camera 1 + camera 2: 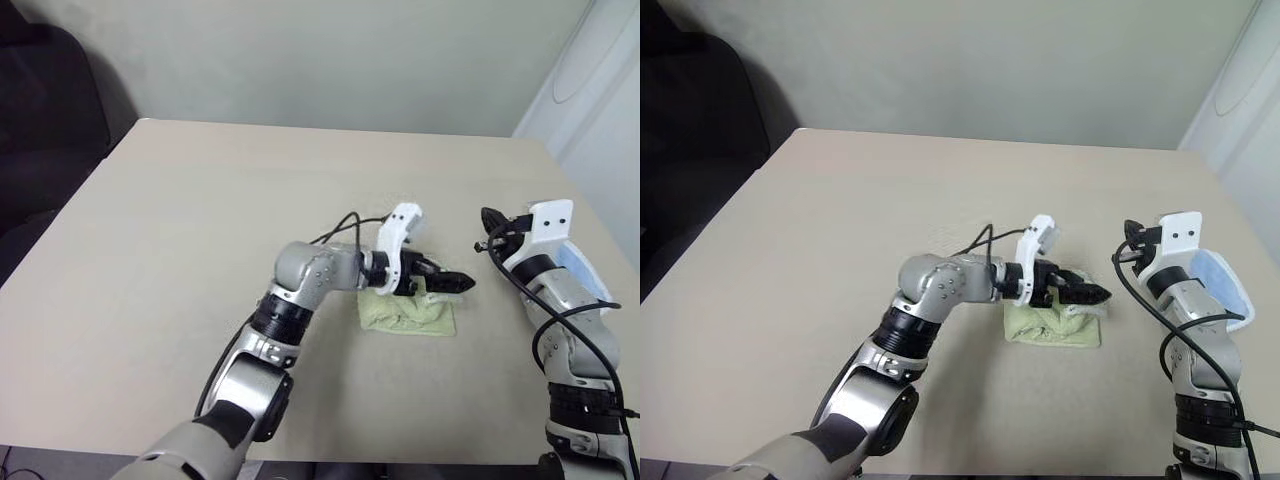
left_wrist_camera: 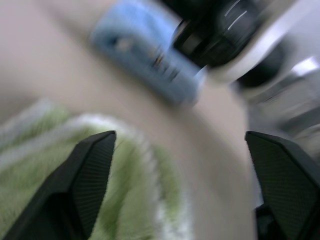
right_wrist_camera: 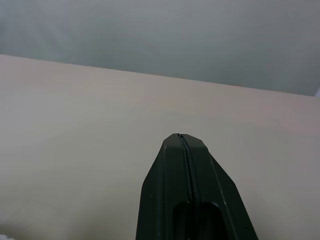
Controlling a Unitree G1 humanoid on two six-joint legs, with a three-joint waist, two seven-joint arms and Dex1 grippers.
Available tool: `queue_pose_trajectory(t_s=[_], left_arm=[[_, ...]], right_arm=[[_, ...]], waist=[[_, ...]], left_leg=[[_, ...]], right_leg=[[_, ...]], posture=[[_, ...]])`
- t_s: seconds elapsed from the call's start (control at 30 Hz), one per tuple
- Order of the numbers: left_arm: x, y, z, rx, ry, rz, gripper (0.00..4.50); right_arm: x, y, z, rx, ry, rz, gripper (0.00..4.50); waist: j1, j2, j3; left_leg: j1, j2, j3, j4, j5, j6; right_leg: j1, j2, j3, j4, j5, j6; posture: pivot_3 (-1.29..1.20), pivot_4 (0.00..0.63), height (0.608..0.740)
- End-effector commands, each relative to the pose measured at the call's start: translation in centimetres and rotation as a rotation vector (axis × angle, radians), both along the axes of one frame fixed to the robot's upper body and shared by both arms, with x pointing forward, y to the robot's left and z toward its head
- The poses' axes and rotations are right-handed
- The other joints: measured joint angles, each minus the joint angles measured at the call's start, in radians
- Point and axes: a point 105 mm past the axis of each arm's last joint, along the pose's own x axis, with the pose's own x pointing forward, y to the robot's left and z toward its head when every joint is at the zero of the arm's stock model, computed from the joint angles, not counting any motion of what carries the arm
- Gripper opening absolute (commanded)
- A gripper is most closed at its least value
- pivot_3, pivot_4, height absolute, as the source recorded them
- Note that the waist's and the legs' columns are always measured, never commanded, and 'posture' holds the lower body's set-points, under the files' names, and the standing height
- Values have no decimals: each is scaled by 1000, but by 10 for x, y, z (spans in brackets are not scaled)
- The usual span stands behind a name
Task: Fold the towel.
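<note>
Two grippers work right of the table's [image 1: 150, 300] middle: the left gripper [image 1: 1092, 294] hangs spread wide, empty, over the towel [image 1: 408, 315], bunched into a small folded wad. Beyond, the right gripper [image 3: 182, 137] is pinched closed on nothing. Withdrawing, a finger could snag the terry and drag the fold apart.

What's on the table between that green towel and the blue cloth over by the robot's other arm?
Nothing: bare table separates the towel from the blue cloth under the right arm. The left wrist view shows that bare strip too.
</note>
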Motion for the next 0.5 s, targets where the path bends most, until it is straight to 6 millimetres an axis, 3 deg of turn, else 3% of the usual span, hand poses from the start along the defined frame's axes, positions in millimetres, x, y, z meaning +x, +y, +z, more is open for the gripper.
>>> queue_pose_trajectory(t_s=[0.03, 0.13, 0.23, 0.37, 0.5], left_arm=[[11, 31, 37, -141, -146, 68, 4465], [25, 60, 36, -116, -275, 154, 4465], [29, 87, 21, -63, -365, 172, 3852], [22, 97, 7, -12, -453, 133, 2466], [13, 88, -2, -14, -492, 65, 1024]], right_arm=[[-5, 6, 13, 7, -23, 63, 0], [-13, 15, 13, 34, 1, 144, 0], [-25, 28, 5, 1, 56, 239, 0], [-38, 46, 0, -10, 92, 337, 0], [-46, 70, -7, -25, 129, 416, 0]], waist=[[0, 0, 0], [-1, 1, 0], [-1, 1, -1], [4, 1, 0], [9, 1, 0]], left_leg=[[0, 0, 0, 0, 0, 0], [1, 0, 0, 0, 0, 0], [1, 0, 0, 0, 0, 0], [-1, 0, -2, 1, 1, -1], [-5, -2, -3, 5, -2, 0]], right_leg=[[0, 0, 0, 0, 0, 0], [0, 1, 0, 1, 0, 1], [0, 1, 0, 1, -1, 1], [-1, 1, 0, 0, -1, -2], [-1, 0, 0, 0, 1, -5]], posture=[[0, 150, 740], [0, 150, 740], [0, 150, 740], [0, 150, 740], [0, 150, 740]])
